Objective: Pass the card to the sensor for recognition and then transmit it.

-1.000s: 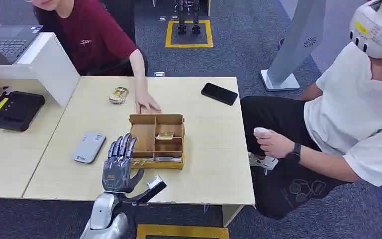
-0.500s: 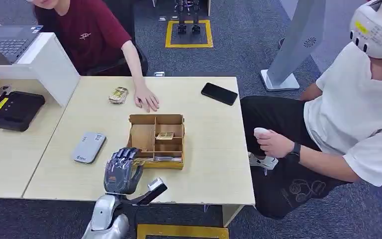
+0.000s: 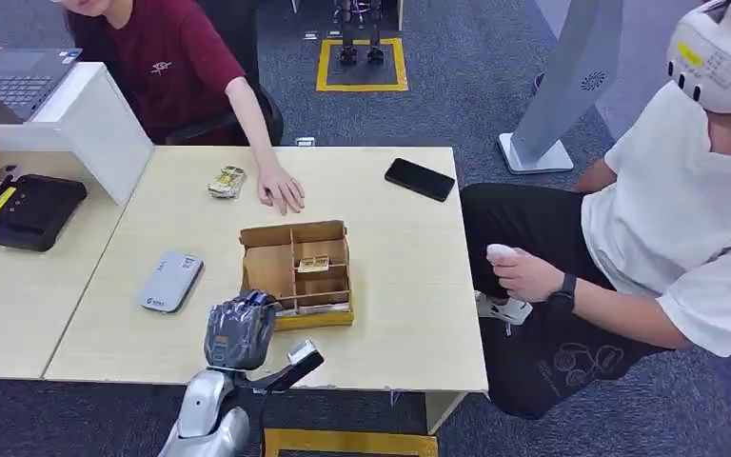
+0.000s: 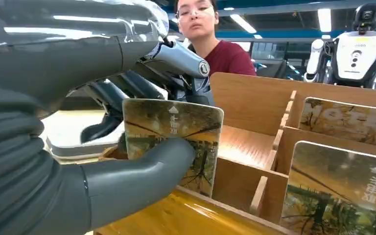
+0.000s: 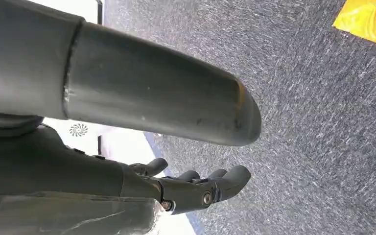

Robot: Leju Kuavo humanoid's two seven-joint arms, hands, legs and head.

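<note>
My left hand (image 3: 238,328) is curled over the near left corner of the wooden divided box (image 3: 319,321). In the left wrist view its thumb (image 4: 137,178) and fingers pinch a printed card (image 4: 176,132), which stands upright at the box's edge. More cards (image 4: 342,196) stand in the neighbouring compartments, and one card (image 3: 314,263) lies in the box's middle. The grey card sensor (image 3: 169,281) lies flat on the table to the left of the box, apart from my hand. My right hand (image 5: 196,188) hangs over the carpet with nothing in it, fingers loosely extended.
A person's hand (image 3: 281,190) rests on the table beyond the box, beside a small stack of cards (image 3: 227,181). A black phone (image 3: 420,179) lies at the far right. A seated person with a headset holds a controller (image 3: 501,254) to the right. A black device (image 3: 30,211) sits on the left desk.
My left hand's fingers went from spread to curled, closing on a card at the box's near left corner. The box twisted slightly. The person's hand stayed on the table beyond the box.
</note>
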